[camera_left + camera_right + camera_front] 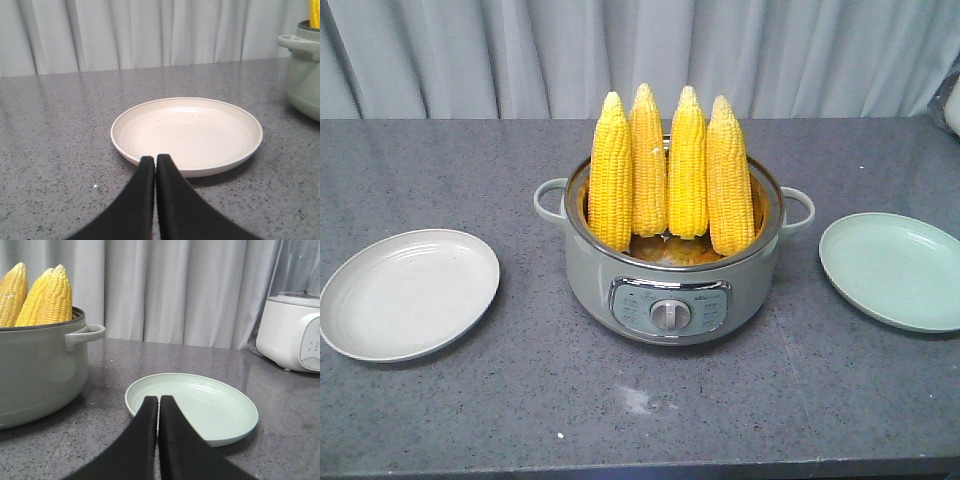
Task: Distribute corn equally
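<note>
corn [670,175]: 4 upright in pot [595,290] | grey counter [520,400], curtain [470,50] behind | L end effector [155,160], R end effector [158,400] closed

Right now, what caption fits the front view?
Four cobs stand in a pot between a white plate and a green plate.

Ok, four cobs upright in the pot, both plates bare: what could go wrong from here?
The corn cobs stand packed together in the pot; pulling one could topple its neighbours. The cream plate and green plate are shallow, so a tapered cob might roll off.
</note>
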